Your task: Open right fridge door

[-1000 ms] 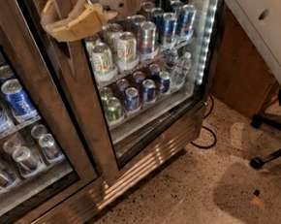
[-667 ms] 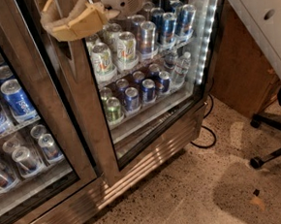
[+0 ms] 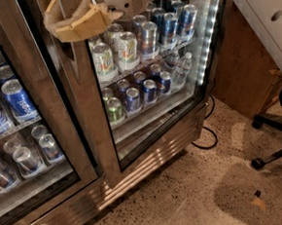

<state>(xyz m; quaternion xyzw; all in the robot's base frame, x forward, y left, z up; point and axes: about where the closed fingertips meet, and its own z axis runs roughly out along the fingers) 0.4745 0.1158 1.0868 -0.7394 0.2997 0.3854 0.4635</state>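
The right fridge door (image 3: pixel 90 123) is a steel-framed glass door with rows of drink cans (image 3: pixel 126 49) lit behind it. Its vertical bar handle (image 3: pixel 67 3) runs along its left edge at the top of the view. My gripper (image 3: pixel 75 19), with tan pads, sits at that handle, its fingers (image 3: pixel 92 21) closed around the bar. The door's left edge stands slightly forward of the neighbouring door, with a dark gap between them.
The left glass door (image 3: pixel 44 97) shows blue Pepsi cans (image 3: pixel 15 97). My white arm (image 3: pixel 265 12) crosses the upper right. An office chair base (image 3: pixel 279 140) stands on the speckled floor at right. A black cable (image 3: pixel 209 139) lies by the fridge corner, next to a wooden panel (image 3: pixel 240 67).
The whole scene has stayed almost the same in the view. The gripper stays at the handle and the door's position looks nearly the same.
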